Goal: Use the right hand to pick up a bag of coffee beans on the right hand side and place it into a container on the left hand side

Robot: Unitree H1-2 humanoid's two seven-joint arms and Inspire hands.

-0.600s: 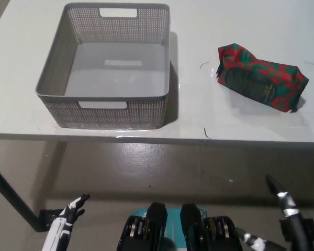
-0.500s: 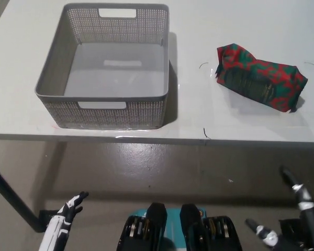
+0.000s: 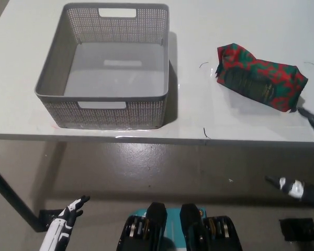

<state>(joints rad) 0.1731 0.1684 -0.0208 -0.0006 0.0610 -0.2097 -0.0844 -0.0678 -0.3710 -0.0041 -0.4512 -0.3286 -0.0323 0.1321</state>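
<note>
A red and green patterned coffee bag [image 3: 261, 77] lies on its side on the white table [image 3: 199, 36], at the right. An empty grey mesh basket [image 3: 110, 68] with cut-out handles stands on the table's left half. My black right hand [image 3: 306, 162] is at the right edge of the picture, just in front of the table edge and below the bag, with its fingers spread and nothing in it. My white left hand [image 3: 63, 227] hangs low at the bottom left, below the table, open and holding nothing.
The table's front edge [image 3: 146, 137] crosses the picture; grey floor lies beneath. A dark table leg [image 3: 10, 201] slants at the lower left. Small dark marks [image 3: 205, 133] dot the tabletop between basket and bag.
My right hand has risen from the bottom right corner up toward the table edge, close under the bag. The left hand has barely moved. Bag and basket are unmoved.
</note>
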